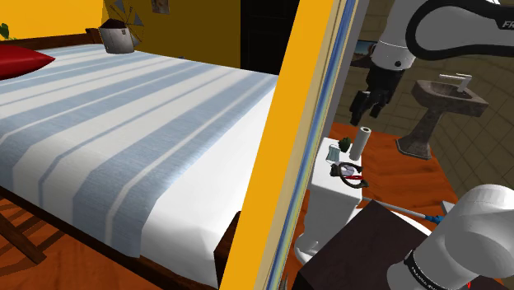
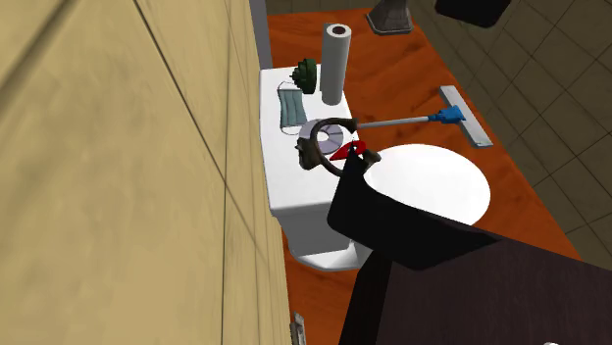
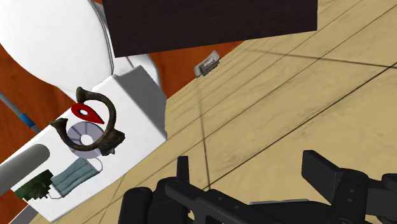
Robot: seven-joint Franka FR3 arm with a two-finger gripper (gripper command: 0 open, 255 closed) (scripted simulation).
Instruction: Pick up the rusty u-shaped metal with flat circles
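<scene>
The rusty brown U-shaped metal piece (image 2: 316, 145) with flat round ends lies on the white toilet tank lid (image 2: 290, 186). It curls around a silver disc (image 3: 84, 135) and touches a red flat piece (image 3: 88, 112). It also appears small in the shoulder view (image 1: 343, 170) and larger from the wrist (image 3: 109, 124). My black gripper (image 1: 367, 102) hangs well above the tank, off to its side. Its fingers (image 3: 183, 170) stand apart with nothing between them; the gripper (image 3: 254, 173) is open, off to one side of the metal piece.
On the same lid lie a blue face mask (image 2: 289, 108), a dark green object (image 2: 306, 73) and an upright white paper roll (image 2: 336, 62). A blue-handled squeegee (image 2: 453, 116) lies on the orange floor. A tan wall (image 2: 127, 176) runs beside the tank. The dark stand (image 2: 441, 255) overhangs the toilet bowl (image 2: 432, 181).
</scene>
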